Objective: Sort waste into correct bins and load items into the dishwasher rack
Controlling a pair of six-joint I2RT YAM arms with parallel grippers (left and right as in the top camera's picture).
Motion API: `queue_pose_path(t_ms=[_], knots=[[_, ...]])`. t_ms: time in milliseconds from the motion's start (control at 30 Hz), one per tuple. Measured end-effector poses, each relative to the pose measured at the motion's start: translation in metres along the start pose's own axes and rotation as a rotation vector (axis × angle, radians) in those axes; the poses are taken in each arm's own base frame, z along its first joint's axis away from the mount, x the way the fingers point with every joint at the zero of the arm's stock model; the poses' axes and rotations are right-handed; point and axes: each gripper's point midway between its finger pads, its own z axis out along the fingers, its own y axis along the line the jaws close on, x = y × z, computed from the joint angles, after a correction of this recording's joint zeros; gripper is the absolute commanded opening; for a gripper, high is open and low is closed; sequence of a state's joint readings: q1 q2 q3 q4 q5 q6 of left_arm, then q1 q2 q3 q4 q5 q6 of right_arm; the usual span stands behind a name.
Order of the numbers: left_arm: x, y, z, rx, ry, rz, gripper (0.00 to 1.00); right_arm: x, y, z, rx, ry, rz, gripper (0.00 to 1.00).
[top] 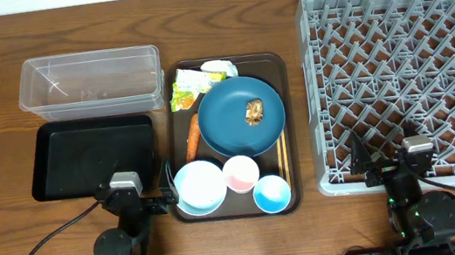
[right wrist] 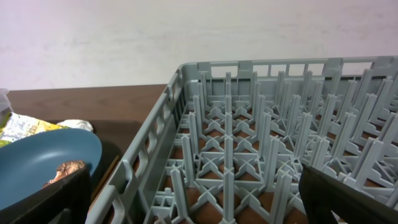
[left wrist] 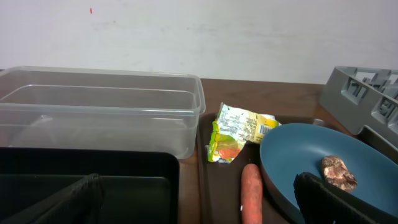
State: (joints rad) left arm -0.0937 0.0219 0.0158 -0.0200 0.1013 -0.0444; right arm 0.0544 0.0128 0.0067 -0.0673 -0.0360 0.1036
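Rack (top: 314,90), a grey lattice crate, fills the right side of the worktop from its near edge almost to its far edge.

At the near edge, 2 arms stand side by side. The left gripper (left wrist: 198,186) has its fingers spread wide with nothing between them. It sits over the gap between the black tray (left wrist: 87,165) and the brown serving tray (left wrist: 214,186). The right gripper (right wrist: 194,183), also spread wide and holding nothing, sits at the rack's near left corner.

The serving tray lies mid-worktop, close to the near edge. 3 vessels crowd its nearest strip: the bowl (top: 199,186) on the left, the pink cup (top: 241,173) just beside it, and the blue cup (top: 272,195) at the near right corner. The chopsticks (top: 281,151) lie along the tray's right rim, beside the dish (top: 223,124). The dish takes up the tray's middle and carries the brown lump (top: 254,111). The carrot (top: 193,136) lies on the tray just left of the dish. Farther back, the wrapper (top: 190,88) occupies the tray's far left corner. The paper (top: 220,67) sits at the far rim, partly behind the dish.

Toward the left edge the black tray lies flat, with the clear tub (top: 92,103) just beyond it on the far side.
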Motion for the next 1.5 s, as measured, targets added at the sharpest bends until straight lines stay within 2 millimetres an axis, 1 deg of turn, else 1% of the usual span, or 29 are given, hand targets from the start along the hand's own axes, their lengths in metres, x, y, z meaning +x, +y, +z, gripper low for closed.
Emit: queue_pose_path(t_ms=[1267,1500], knots=[[0.000,0.000,0.000,0.001,-0.001,0.000,0.98,0.000,0.000,0.000,0.000,0.000,0.000,0.99],[-0.001,-0.010,0.000,0.058,-0.001,-0.073,0.98,0.000,0.002,0.000,-0.009,-0.001,0.004,0.99]])
